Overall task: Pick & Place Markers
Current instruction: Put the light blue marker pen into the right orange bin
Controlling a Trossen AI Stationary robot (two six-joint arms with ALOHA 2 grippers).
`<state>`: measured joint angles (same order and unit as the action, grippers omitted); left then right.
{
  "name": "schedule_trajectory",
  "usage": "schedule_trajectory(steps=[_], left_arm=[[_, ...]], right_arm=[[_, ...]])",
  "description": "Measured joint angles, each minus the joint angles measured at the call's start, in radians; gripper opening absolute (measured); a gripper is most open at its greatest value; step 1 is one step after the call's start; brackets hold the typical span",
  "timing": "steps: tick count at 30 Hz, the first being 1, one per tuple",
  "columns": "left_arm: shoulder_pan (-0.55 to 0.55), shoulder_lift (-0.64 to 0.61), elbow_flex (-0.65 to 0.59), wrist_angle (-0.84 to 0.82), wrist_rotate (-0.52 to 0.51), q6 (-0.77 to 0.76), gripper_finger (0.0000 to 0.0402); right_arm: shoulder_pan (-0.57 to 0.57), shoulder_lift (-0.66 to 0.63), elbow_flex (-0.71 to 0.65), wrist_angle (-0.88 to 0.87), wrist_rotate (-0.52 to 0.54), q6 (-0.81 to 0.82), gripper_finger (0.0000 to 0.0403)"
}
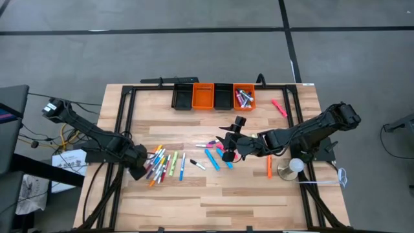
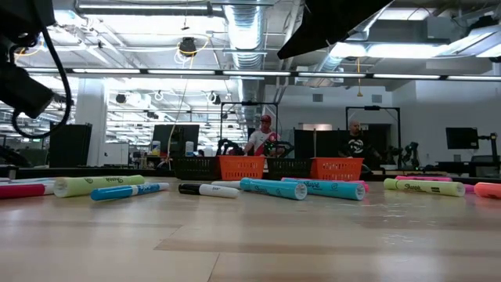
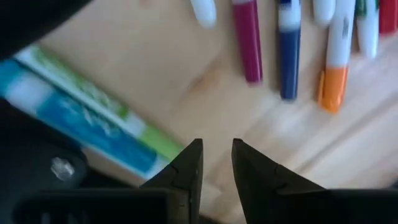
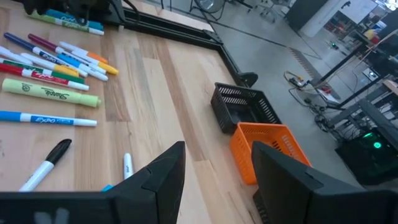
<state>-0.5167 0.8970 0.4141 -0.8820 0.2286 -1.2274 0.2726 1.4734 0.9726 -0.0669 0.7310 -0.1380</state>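
A loose heap of markers lies on the wooden table left of its middle, and a second scatter of markers lies at the middle. My left gripper points steeply down at the left edge of the heap. Its fingers stand a narrow gap apart with only bare wood between them; a green and a blue marker lie beside them. My right gripper hangs open above the middle scatter, its fingers wide apart and holding nothing.
Two black and two orange bins stand in a row at the far edge; the rightmost orange bin has markers in it. A pink marker and an orange marker lie at the right. A round stand sits near the right rail.
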Motion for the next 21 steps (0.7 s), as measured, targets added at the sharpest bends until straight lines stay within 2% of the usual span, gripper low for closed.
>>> schedule_trajectory(steps=[3,6,11,16,21], left_arm=[[-0.024,0.0,0.014,-0.003,0.047,-0.041,0.0078],[-0.053,0.0,0.056,0.0,0.05,-0.096,0.0077],[-0.123,0.0,0.128,-0.006,-0.013,-0.271,0.0076],[-0.239,0.016,0.129,-0.094,-0.045,-0.512,0.0076],[-0.305,0.06,0.13,-0.09,-0.138,-0.606,0.0076]], right_arm=[[0.0,0.0,0.0,0.0,-0.001,0.0,0.0176],[0.0,0.0,0.0,0.0,-0.001,0.0,0.0177],[0.0,0.0,0.0,0.0,-0.002,0.0,0.0177],[0.002,0.0,0.0,-0.01,-0.003,0.0,0.0175],[0.0,0.0,0.0,-0.016,-0.003,0.016,0.0179]])
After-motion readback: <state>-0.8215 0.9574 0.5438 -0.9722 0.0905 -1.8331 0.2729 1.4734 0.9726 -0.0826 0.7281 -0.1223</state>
